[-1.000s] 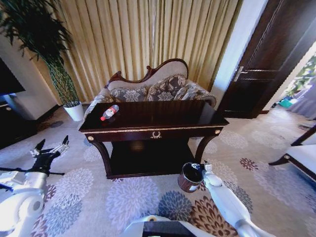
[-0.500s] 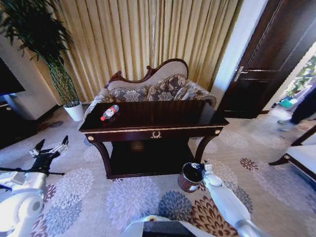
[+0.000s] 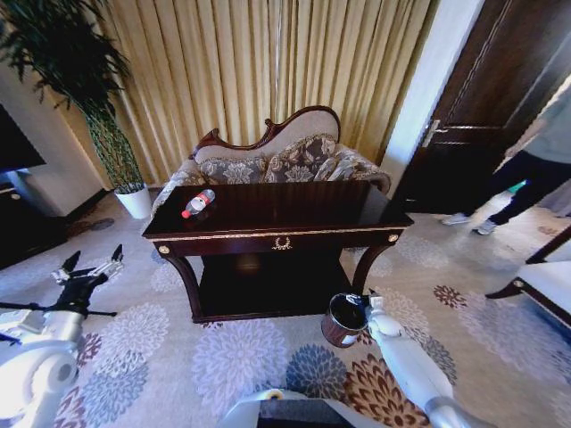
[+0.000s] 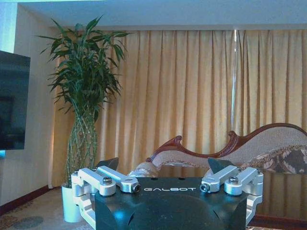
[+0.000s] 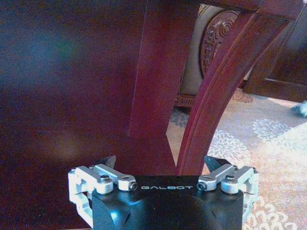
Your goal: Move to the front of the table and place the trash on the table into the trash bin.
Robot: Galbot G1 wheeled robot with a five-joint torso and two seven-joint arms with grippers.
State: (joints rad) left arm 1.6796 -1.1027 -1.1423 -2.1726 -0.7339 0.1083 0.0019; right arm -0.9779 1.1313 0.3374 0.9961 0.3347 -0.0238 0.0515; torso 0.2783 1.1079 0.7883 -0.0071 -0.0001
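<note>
The curtain covers the wall behind, and a dark door stands at the right. In front of the curtain is the sofa, with a tall plant in a white pot to its left. The dark counter stands just before the sofa, on a flowered carpet; it has a gold emblem on the front rail and a lower shelf.

The bin stands on the carpet near the counter's front right leg, with its metal rim upward. The right tool hangs low just beside the bin's right edge. In the right wrist view its two fingers are spread wide apart, with nothing between them, and they point at the counter's curved leg.

The left tool is held out over the carpet, well apart from the counter on the left. Its fingers also stand open and empty.

The bottle, clear with a red label, lies on its side on the counter's top near the back left corner
</note>
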